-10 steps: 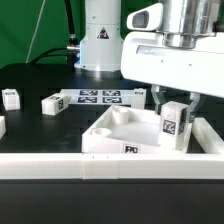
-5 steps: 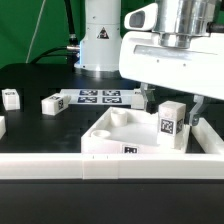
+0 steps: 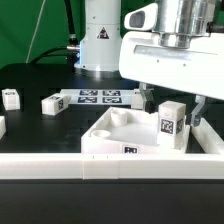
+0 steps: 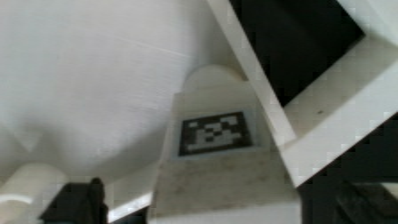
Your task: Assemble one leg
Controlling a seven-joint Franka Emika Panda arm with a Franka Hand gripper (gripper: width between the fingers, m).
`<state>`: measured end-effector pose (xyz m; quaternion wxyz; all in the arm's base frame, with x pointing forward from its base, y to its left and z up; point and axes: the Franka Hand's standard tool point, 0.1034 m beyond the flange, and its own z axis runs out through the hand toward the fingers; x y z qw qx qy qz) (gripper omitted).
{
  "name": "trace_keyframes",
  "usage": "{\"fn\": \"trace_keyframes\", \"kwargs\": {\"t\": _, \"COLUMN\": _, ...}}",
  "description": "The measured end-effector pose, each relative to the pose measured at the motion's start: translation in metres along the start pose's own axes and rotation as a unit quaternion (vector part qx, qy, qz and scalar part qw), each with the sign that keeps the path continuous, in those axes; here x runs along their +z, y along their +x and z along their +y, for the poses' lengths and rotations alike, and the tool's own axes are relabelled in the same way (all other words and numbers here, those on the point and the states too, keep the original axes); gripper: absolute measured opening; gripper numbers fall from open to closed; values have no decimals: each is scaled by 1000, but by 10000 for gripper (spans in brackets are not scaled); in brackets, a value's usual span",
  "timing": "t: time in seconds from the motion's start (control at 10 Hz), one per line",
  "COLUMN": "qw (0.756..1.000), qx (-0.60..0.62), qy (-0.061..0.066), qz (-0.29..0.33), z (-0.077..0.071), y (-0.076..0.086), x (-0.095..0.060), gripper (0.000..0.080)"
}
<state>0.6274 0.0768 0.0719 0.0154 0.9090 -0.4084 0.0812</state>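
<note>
A white leg point(image 3: 172, 122) with a black-and-white tag on its front stands upright in the near right corner of the large white tray-like piece point(image 3: 118, 133). My gripper point(image 3: 174, 104) straddles the leg's top. It is open, with a dark finger on each side point(image 3: 148, 100) and a small gap to the leg. In the wrist view the leg point(image 4: 217, 150) fills the middle with its tag facing the camera. My gripper point(image 4: 222, 205) is around it, and one dark finger point(image 4: 80, 200) stands apart from it.
Two more white legs point(image 3: 10, 97) point(image 3: 52, 103) lie on the black table at the exterior view's left. The marker board point(image 3: 98, 97) lies behind the tray piece. A white rail point(image 3: 60, 165) runs along the front. The robot base point(image 3: 100, 40) is at the back.
My fingers have spread apart and let go of the leg, which stays standing in the tray piece's corner. Nothing has moved in the last half second.
</note>
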Motion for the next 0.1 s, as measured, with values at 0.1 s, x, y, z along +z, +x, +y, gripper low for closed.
{"fn": "trace_keyframes", "kwargs": {"t": 0.1, "qw": 1000, "qx": 0, "qy": 0, "qz": 0, "z": 0, "y": 0, "x": 0, "gripper": 649}}
